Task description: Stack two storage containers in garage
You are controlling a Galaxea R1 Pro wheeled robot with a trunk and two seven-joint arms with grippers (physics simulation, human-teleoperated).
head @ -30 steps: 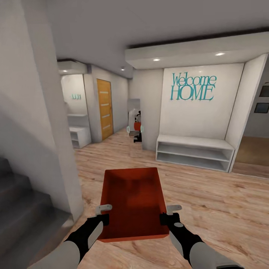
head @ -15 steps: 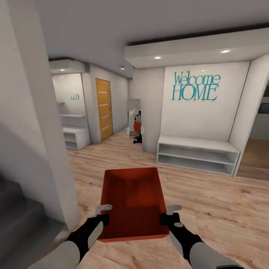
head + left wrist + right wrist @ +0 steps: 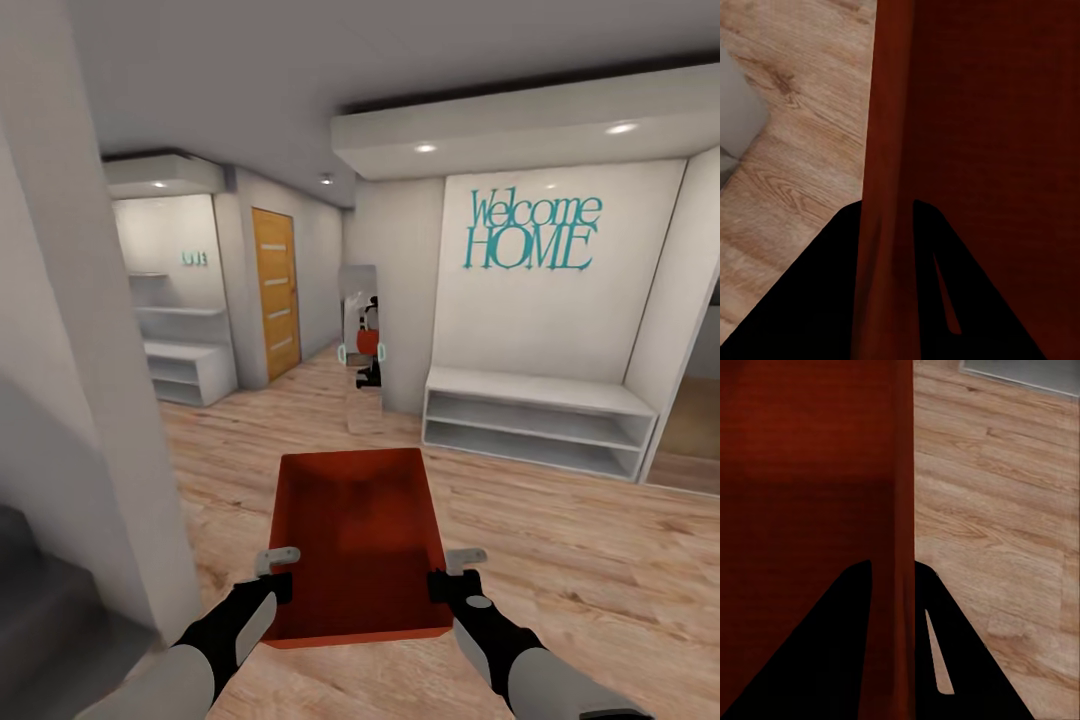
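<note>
Head view: one orange-red storage container, open side up, carried between the two grippers above a light wood plank floor. The left gripper pinches the container's left wall near its near corner; the left wrist view shows that wall pressed between the two dark fingers. The right gripper pinches the opposite wall in the same manner, with one finger inside and one outside the wall. Well beyond both grippers stand a white shelf unit under teal "Welcome HOME" lettering, and, farther left, a wooden door.
</note>
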